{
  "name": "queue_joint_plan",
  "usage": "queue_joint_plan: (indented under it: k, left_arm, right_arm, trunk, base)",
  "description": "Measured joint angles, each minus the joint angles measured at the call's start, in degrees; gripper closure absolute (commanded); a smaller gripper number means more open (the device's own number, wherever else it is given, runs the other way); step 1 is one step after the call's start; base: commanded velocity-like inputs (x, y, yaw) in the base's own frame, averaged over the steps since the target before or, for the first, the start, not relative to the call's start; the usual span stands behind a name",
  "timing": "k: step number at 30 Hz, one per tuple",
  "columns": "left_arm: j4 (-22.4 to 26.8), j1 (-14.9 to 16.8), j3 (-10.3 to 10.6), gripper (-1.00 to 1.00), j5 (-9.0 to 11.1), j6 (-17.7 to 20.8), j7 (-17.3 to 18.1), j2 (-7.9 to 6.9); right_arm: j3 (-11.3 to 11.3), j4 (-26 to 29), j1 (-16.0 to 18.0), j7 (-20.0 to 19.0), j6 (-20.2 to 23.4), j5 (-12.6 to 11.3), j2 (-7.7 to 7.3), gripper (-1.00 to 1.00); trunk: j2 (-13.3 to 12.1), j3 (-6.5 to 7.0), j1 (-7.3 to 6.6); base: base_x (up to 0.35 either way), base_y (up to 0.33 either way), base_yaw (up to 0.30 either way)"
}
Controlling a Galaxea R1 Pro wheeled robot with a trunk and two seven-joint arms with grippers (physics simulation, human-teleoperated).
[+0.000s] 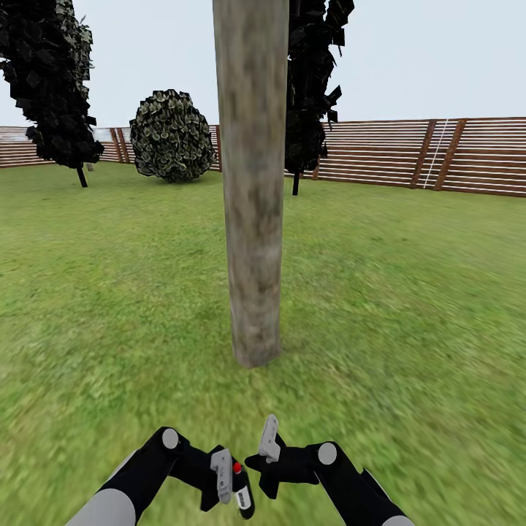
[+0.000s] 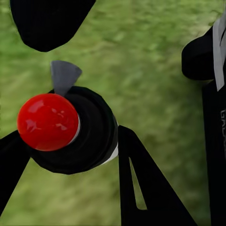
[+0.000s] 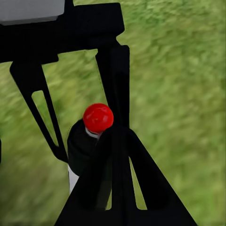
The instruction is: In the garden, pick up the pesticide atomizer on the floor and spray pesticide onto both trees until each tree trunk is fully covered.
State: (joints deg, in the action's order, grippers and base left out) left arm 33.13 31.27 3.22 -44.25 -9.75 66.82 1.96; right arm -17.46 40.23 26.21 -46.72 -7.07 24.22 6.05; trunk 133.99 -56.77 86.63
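Nearest, left gripper [image 1: 232,482] fingers pinch the pesticide atomizer [image 1: 239,486]: black rounded body, glossy red ball cap [image 2: 47,121], sitting between the black triangular fingers [image 2: 141,188]. Right gripper [image 1: 264,456] hangs just beside it; whether its fingers are spread or together, cannot tell. Ahead on blurry green lawn [image 1: 409,307], thick straight tree trunk [image 1: 253,183], mottled grey-brown bark. Beyond, a round bush [image 1: 172,136], dark conifers [image 1: 51,80], slatted brown fence [image 1: 438,155].

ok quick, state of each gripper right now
Left gripper: shut on the atomizer, red cap showing.
Right gripper: cannot tell; nothing visibly held, beside the atomizer.
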Motion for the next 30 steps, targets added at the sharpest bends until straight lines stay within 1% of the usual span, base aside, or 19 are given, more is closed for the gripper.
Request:
queue_joint_plan:
  k: [4, 14, 17, 21, 30]
  left_arm:
    - [0.0, 0.0, 0.0, 1.0, 0.3, 0.0, 0.0, 0.04]
    - [0.0, 0.0, 0.0, 1.0, 0.4, 0.0, 0.1, 0.04]
    - [0.0, 0.0, -0.1, 1.0, 0.4, 0.0, 0.1, 0.15]
    - [0.0, 0.0, 0.0, 1.0, 0.4, 0.0, 0.1, 0.68]
    - [0.0, 0.0, 0.0, 1.0, 0.4, 0.0, 0.1, 0.74]
  right_arm:
    - [0.0, 0.0, 0.0, 0.0, 0.0, 0.0, 0.0, 1.0]
    - [0.0, 0.0, 0.0, 0.0, 0.0, 0.0, 0.0, 1.0]
    - [0.0, 0.0, 0.0, 0.0, 0.0, 0.0, 0.0, 1.0]
    - [0.0, 0.0, 0.0, 0.0, 0.0, 0.0, 0.0, 1.0]
    - [0.0, 0.0, 0.0, 0.0, 0.0, 0.0, 0.0, 1.0]
  trunk:
    - [0.0, 0.0, 0.0]
    - [0.0, 0.0, 0.0]
    - [0.0, 0.0, 0.0]
    - [0.0, 0.0, 0.0]
    - [0.0, 0.0, 0.0]
  base:
    - [0.0, 0.0, 0.0]
    - [0.0, 0.0, 0.0]
    - [0.0, 0.0, 0.0]
    - [0.0, 0.0, 0.0]
    - [0.0, 0.0, 0.0]
